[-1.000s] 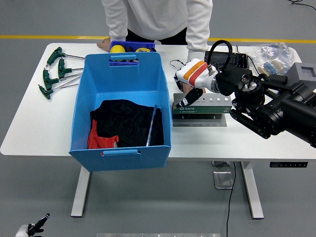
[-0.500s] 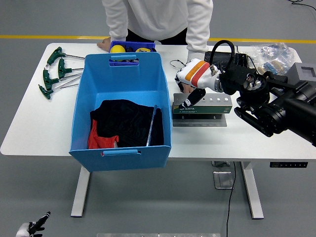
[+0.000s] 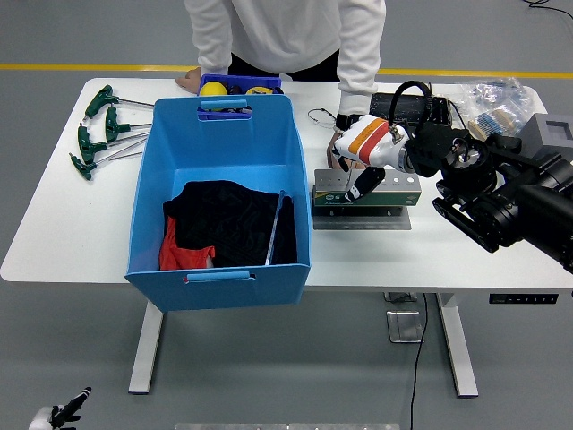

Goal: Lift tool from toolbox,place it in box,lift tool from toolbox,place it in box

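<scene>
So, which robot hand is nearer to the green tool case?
The right. The right hand is over the green tool case, fingers reaching down onto its left part. The left hand is off the table, far from the case.

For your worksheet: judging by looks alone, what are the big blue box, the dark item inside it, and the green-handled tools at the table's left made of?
Blue box: probably moulded plastic, with smooth, uniform walls and formed handles.
Dark item: likely fabric, limp and creased.
Green-handled tools: apparently thin bare metal shafts with green plastic or rubber grips; the finish is too small to tell.
</scene>
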